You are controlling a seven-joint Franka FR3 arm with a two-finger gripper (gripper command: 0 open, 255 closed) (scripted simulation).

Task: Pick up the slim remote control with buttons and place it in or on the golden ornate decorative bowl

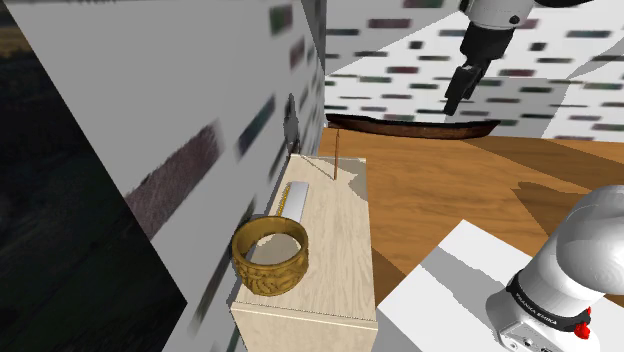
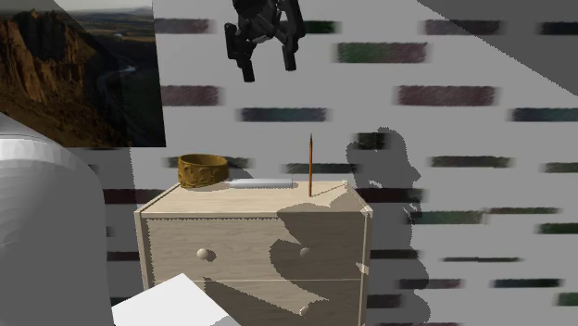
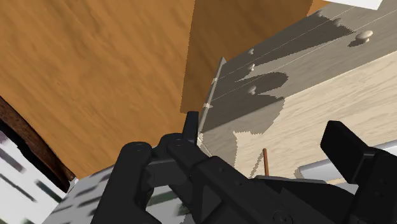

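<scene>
Reading the second exterior view from its left, one landscape picture (image 2: 74,74) of brown cliffs hangs on the grey dashed wall (image 2: 463,139). Lower down stands one pale wooden chest of drawers (image 2: 241,243) with round knobs (image 2: 206,254) on its front. On its top I count three things in a row. At the left end sits one golden ornate bowl (image 2: 204,171), upright. Just beside it to the right lies one slim remote control (image 2: 261,183), drawn whitish-grey. It lies flat along the wall-side edge and outside the bowl; I cannot tell whether its end touches the bowl. Further right, one thin brown stick (image 2: 310,165) stands upright near the right end of the top. My one claw (image 2: 268,63) hangs high above the chest, between bowl and stick as this view has it, well apart from all three. Its two black fingers (image 2: 245,63) stand apart with nothing between them. In the shoulder view the same three run from near to far along the chest top: bowl, remote, stick. There my claw sits high at the upper right, over the one wooden floor (image 1: 470,175). In the wrist view the stick shows between my two fingers, touched by neither.
</scene>
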